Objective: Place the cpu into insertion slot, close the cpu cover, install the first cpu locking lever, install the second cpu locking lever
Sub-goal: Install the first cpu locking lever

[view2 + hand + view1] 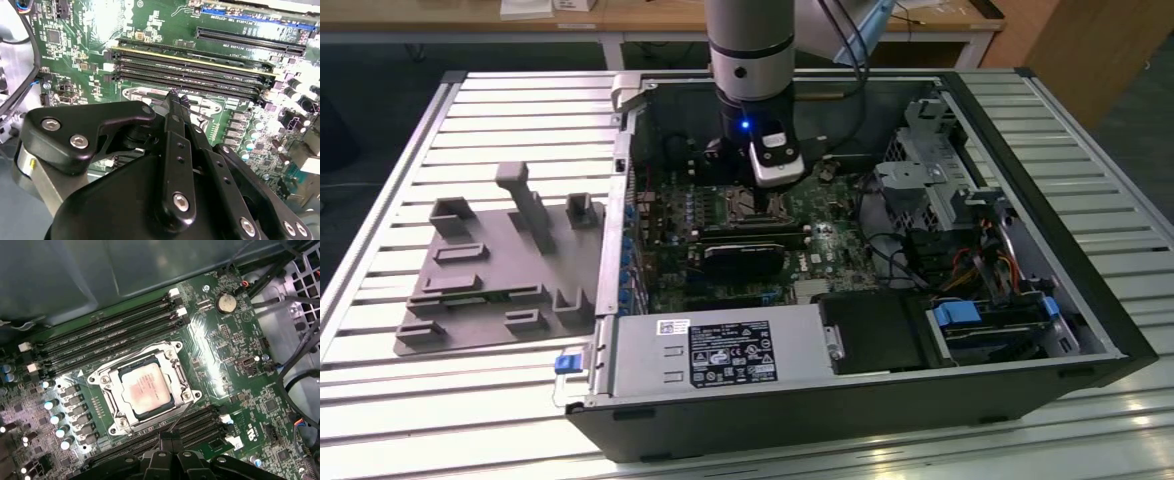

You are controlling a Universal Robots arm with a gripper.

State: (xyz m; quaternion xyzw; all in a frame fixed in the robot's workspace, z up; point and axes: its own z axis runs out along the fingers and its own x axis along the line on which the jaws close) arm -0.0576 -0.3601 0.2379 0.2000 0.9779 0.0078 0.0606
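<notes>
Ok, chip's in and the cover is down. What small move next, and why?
Probably press the tool gently down on the thin locking lever beside it: the cpu sits under the closed cpu cover, but that lever looks raised, unlatched.

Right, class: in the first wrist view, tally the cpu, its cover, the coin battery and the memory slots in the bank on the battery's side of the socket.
cpu: 1
cover: 1
coin battery: 1
memory slots: 4
Total: 7
</notes>
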